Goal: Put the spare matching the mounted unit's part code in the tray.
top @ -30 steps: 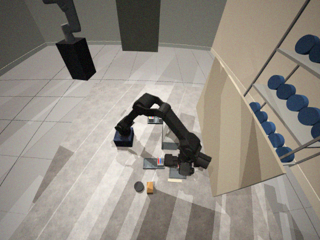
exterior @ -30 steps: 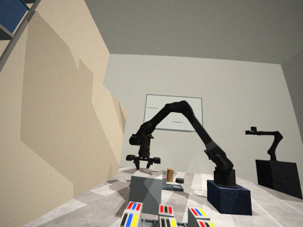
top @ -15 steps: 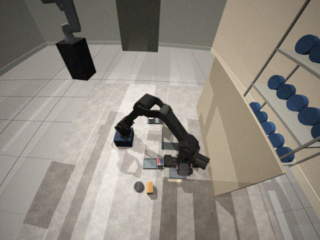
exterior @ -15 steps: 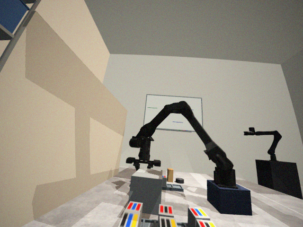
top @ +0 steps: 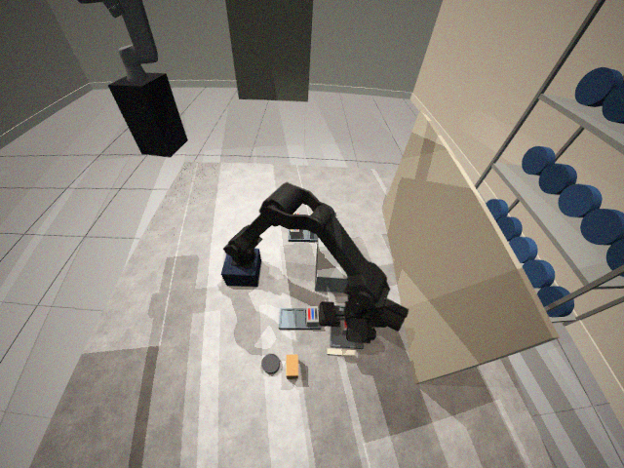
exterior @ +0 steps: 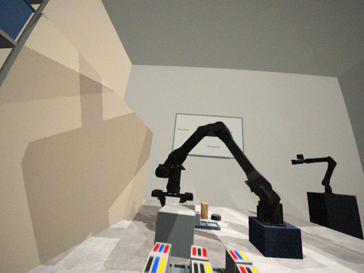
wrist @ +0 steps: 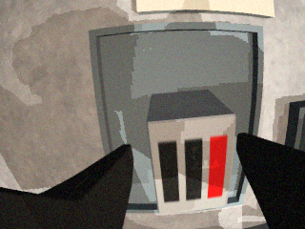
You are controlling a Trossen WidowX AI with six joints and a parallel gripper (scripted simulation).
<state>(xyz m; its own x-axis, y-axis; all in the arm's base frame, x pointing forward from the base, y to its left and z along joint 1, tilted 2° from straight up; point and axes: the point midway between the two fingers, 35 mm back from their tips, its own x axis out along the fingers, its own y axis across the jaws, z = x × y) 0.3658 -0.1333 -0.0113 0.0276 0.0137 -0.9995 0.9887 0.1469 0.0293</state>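
While the gripper (wrist: 185,200) hangs above the tray (wrist: 107,95), its two dark fingers stand apart, one to each side of the spare (wrist: 191,153), and neither finger touches it. A strip of tray floor shows between each fingertip and the spare's side, so the fingers clamp nothing. The spare sits inside the tray, toward the tray's near rim as the wrist view has it, with its label face up: two black bars and one red bar on a pale panel. Its dark grey body lies farther into the tray from that label. Just beyond the tray's far rim lies a cream strip (wrist: 205,0), flat on the floor and parallel to that rim.

From the exterior view the gripper (exterior: 172,197) points straight down, its fingers spread wide, over the area behind the grey mounted unit (exterior: 175,229); the tray itself is hidden there by that unit. From the top view the gripper's head (top: 360,320) covers most of the tray (top: 336,343), of which only a rim edge shows. Beside the tray stands a second flat holder (top: 291,318) carrying a block with red and blue bars (top: 312,315). Farther from the tray lie an orange block (top: 292,366) and a dark round puck (top: 270,363).
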